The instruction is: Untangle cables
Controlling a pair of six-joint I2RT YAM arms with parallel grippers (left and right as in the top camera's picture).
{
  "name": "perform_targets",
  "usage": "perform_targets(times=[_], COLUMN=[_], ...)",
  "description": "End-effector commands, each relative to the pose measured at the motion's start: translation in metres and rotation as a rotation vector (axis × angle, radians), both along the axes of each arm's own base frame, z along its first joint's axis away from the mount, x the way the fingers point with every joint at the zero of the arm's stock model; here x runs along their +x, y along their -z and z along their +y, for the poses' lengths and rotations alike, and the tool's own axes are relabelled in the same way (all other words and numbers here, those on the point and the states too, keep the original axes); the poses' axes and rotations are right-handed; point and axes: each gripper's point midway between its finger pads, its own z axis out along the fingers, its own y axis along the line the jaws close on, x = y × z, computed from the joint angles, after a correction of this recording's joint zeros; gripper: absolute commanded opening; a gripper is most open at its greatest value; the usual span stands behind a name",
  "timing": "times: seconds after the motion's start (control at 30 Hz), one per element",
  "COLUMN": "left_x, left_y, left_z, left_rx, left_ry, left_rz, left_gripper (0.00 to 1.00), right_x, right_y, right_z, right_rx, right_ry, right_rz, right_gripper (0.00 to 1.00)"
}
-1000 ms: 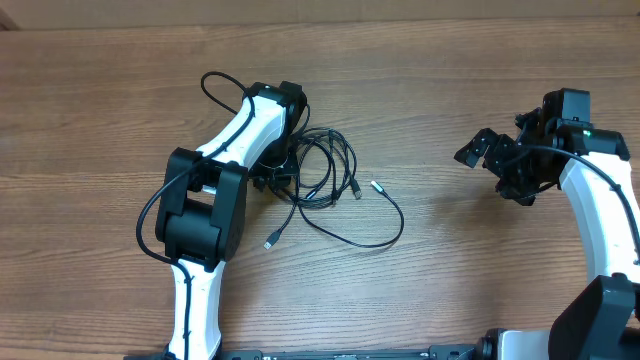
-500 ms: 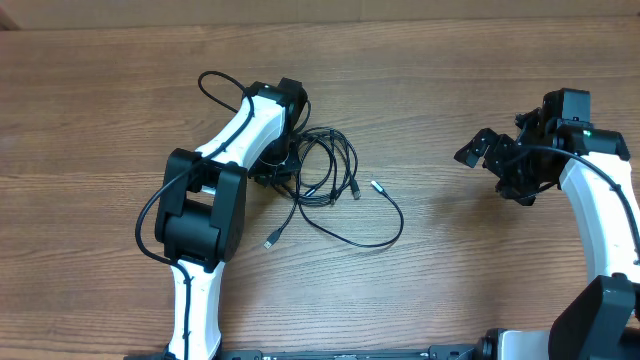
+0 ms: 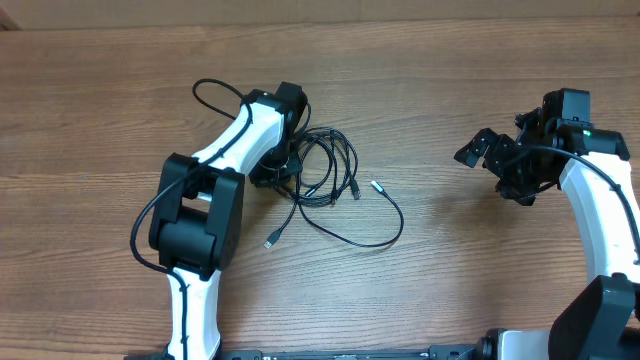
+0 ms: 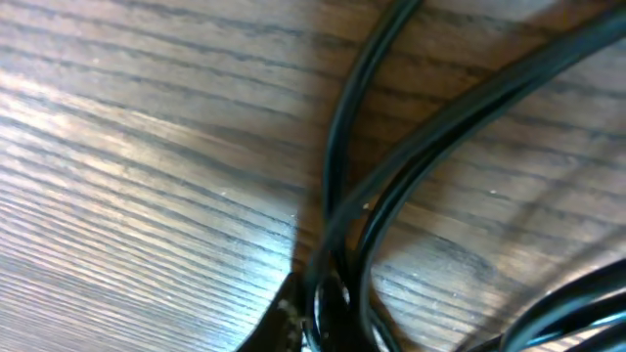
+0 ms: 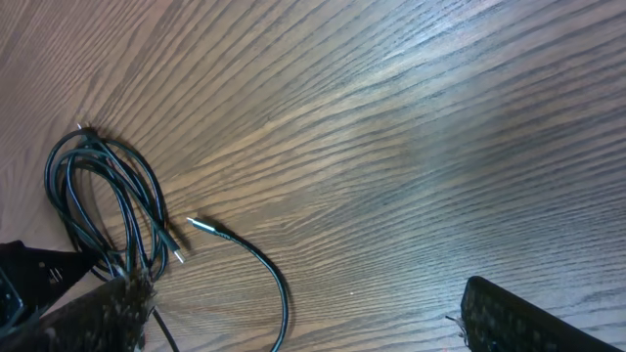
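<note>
With left gripper [image 3: 282,166], pinched cables [image 3: 347,160] at tangle's 9 o'clock edge; held right gripper [image 3: 493,168] spread, far off at 3 o'clock.

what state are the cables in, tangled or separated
tangled: the cables lie bunched in overlapping loops, with strands crossing one another; two plug ends trail clear of the pile

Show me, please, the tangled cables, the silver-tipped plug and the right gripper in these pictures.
cables [image 3: 320,168], overhead view, the middle of the coiled bundle.
silver-tipped plug [image 3: 377,185], overhead view, its silver tip, lying clear of the bundle.
right gripper [image 3: 495,172], overhead view, midway between its open fingertips.
</note>
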Motion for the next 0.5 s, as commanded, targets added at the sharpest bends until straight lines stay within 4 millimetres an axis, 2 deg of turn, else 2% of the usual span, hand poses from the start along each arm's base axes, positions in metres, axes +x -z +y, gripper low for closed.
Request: perform_targets(times=[0.0, 0.1, 0.2, 0.33, 0.47], left_x=[-0.026, -0.023, -0.013, 0.01, 0.029], left_y=[0.034, 0.025, 0.003, -0.045, -0.105], left_z=[0.008, 0.008, 0.013, 0.013, 0.004], left_rx=[0.035, 0.041, 0.08, 0.103, 0.072], left_ry=[-0.017, 0.024, 0.032, 0.04, 0.047], left_rz=[0.108, 0.119, 0.095, 0.002, -0.145], left_gripper=[0.04, 0.04, 0.04, 0.04, 0.04], right_x=[0.0, 0.0, 0.0, 0.0, 0.0], right_y=[-0.001, -0.001, -0.001, -0.001, -0.001], right_z=[-0.001, -0.001, -0.001, -0.001, -0.001], right_rx=[-0.01, -0.01, -0.01, -0.01, -0.01], right_ry=[0.003, 0.003, 0.003, 0.003, 0.003], right_rz=[-0.005, -0.005, -0.005, -0.005, -0.005], right_gripper=[1.0, 1.0, 1.0, 1.0, 1.0])
